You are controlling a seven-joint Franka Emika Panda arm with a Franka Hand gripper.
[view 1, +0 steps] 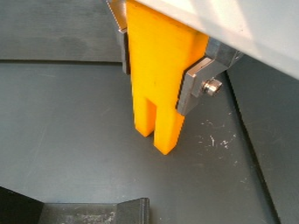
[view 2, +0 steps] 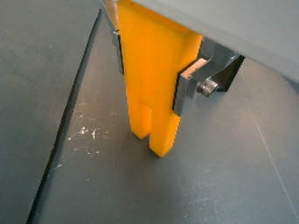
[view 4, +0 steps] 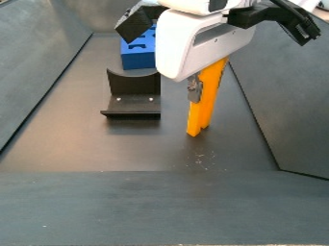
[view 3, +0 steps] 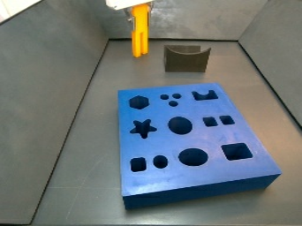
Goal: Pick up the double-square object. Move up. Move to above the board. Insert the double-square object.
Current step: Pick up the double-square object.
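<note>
The double-square object (view 1: pixel 158 96) is a tall yellow-orange piece with two parallel bars. It hangs upright in my gripper (view 1: pixel 158 74), whose silver fingers (view 1: pixel 193 86) are shut on its two sides. Both wrist views show this, and the grip is also seen in the wrist view (view 2: pixel 152 74). In a side view my gripper (view 3: pixel 136 9) holds the piece (view 3: pixel 139 33) at the far end of the floor, beyond the blue board (view 3: pixel 195 181). In a side view the piece (view 4: pixel 206 101) has its lower end close to the floor; I cannot tell if it touches. The board (view 4: pixel 135 58) lies behind my gripper (view 4: pixel 202 88).
The dark fixture (view 3: pixel 185 58) stands beside the held piece, between it and the board, and also shows in a side view (view 4: pixel 131 96) and a wrist view (view 1: pixel 93 213). Grey walls enclose the dark floor on all sides.
</note>
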